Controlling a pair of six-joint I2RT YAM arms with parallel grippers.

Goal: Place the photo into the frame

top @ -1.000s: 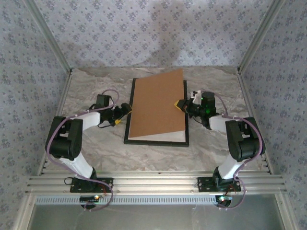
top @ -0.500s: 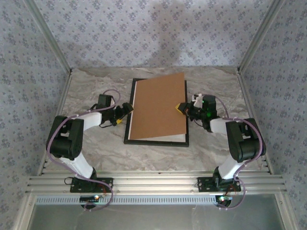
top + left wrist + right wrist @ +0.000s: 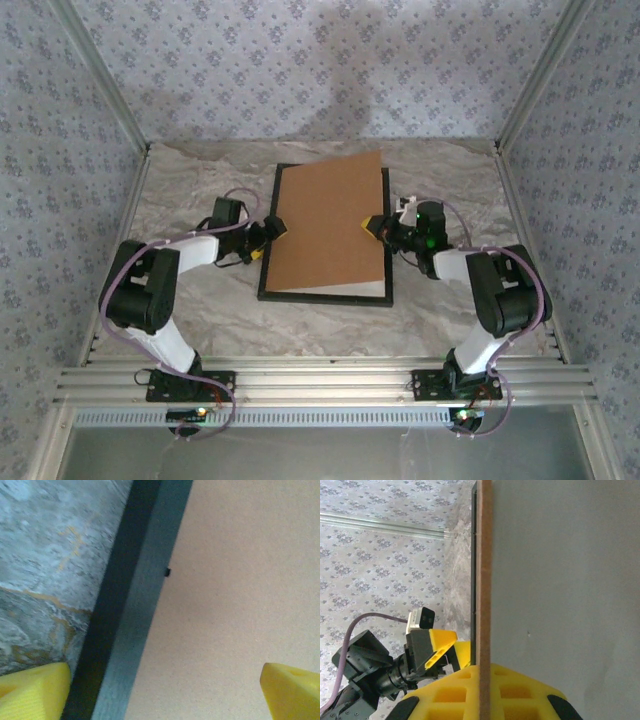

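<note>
A grey-veined marble tabletop [image 3: 180,190] lies under me, with floral wallpaper [image 3: 300,60] on the walls around. The frame [image 3: 325,299] lies flat at the centre of the top view. My left gripper [image 3: 272,228] is spread wide at its left rail, gripping nothing. My right gripper [image 3: 372,224] is pinched tight on the right edge of the brown backing board [image 3: 330,220], which tilts up over the frame. Inside the frame, the photo [image 3: 325,289] shows as a pale strip along the lower edge.
</note>
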